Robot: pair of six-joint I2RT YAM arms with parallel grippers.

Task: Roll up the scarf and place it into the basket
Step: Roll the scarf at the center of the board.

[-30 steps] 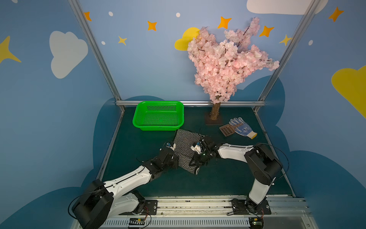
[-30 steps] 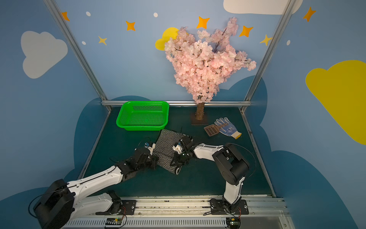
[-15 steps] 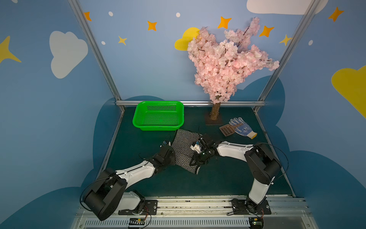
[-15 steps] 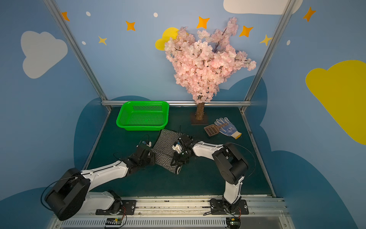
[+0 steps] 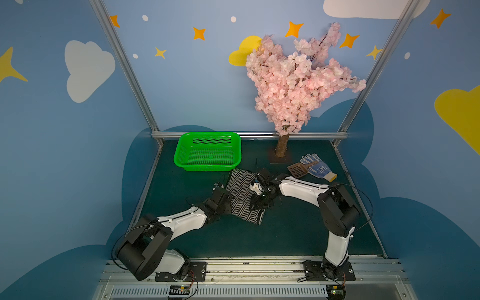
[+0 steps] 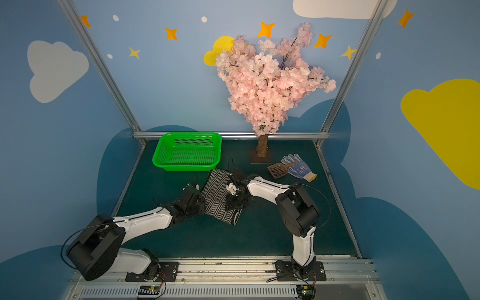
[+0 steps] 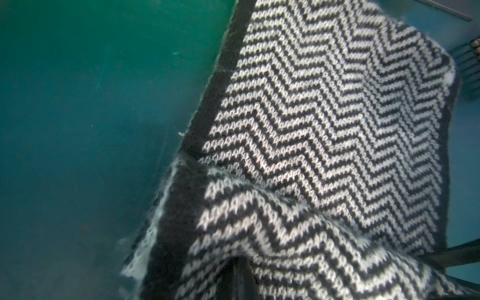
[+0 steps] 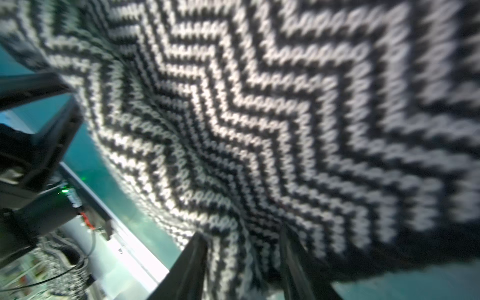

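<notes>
The black-and-white zigzag scarf (image 5: 240, 191) (image 6: 215, 191) lies on the dark green table just in front of the green mesh basket (image 5: 209, 134) (image 6: 191, 134), which holds nothing. Its near end is folded over into a thick roll. My left gripper (image 5: 226, 206) (image 6: 201, 205) is at the scarf's left edge, shut on a raised fold of the scarf (image 7: 324, 130); only a dark finger shows under the cloth (image 7: 240, 262). My right gripper (image 5: 255, 205) (image 6: 232, 205) (image 8: 242, 233) is at the right edge, jaws apart, with the scarf (image 8: 259, 117) bunched loosely between them.
A pink blossom tree (image 5: 281, 148) stands at the back, right of the basket. A brown slotted scoop (image 5: 297, 170) and a blue-dotted white glove (image 5: 319, 168) lie at the back right. A metal rail (image 5: 233, 270) runs along the table's front edge.
The right gripper's jaws have spread apart on the scarf's right edge. The left arm has swung and raised its elbow while its gripper stays on the left edge.
</notes>
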